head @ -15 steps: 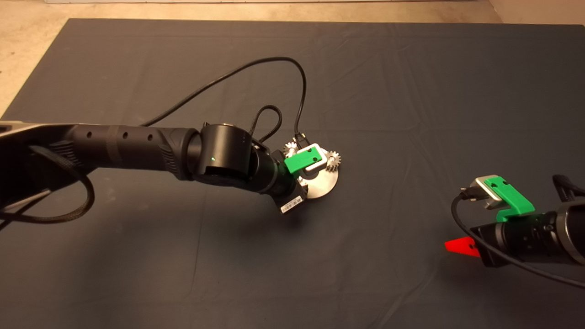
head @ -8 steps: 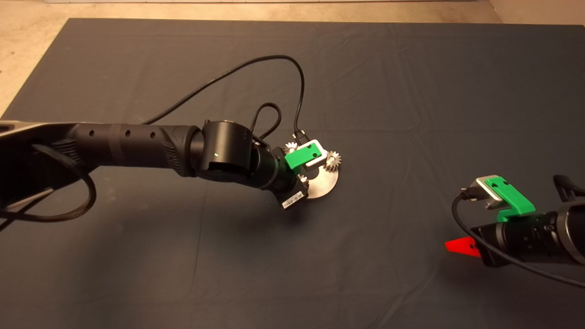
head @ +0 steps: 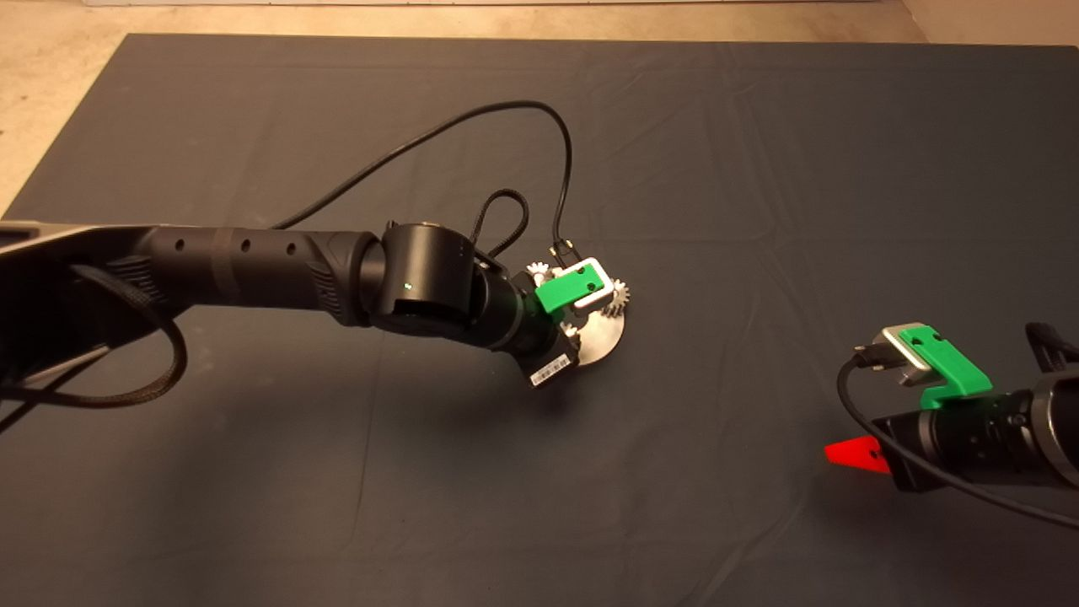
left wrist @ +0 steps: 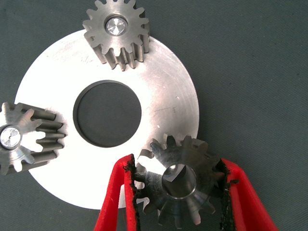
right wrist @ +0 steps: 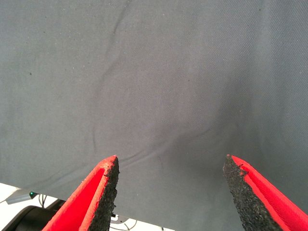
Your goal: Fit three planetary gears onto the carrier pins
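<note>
The silver carrier disc [left wrist: 166, 96] with its large centre hole lies mid-mat, partly hidden under my left gripper in the head view [head: 605, 339]. Two planetary gears [left wrist: 117, 32] [left wrist: 26, 137] sit on carrier pins, pin tops showing in their holes. My left gripper [left wrist: 179, 187] is shut on the third gear [left wrist: 180, 185], holding it tilted over the disc's rim; the third pin shows partly through its hole. In the head view the left gripper [head: 573, 312] is above the disc. My right gripper [right wrist: 171, 185] is open and empty at the mat's right side [head: 851, 455].
A black cable [head: 472, 135] loops from the left wrist over the mat behind the disc. The dark mat [head: 759, 169] is wrinkled, with bare floor [head: 50, 76] beyond its far-left edge.
My left arm has shifted slightly to the right over the disc, covering more of it. The right arm has barely moved.
</note>
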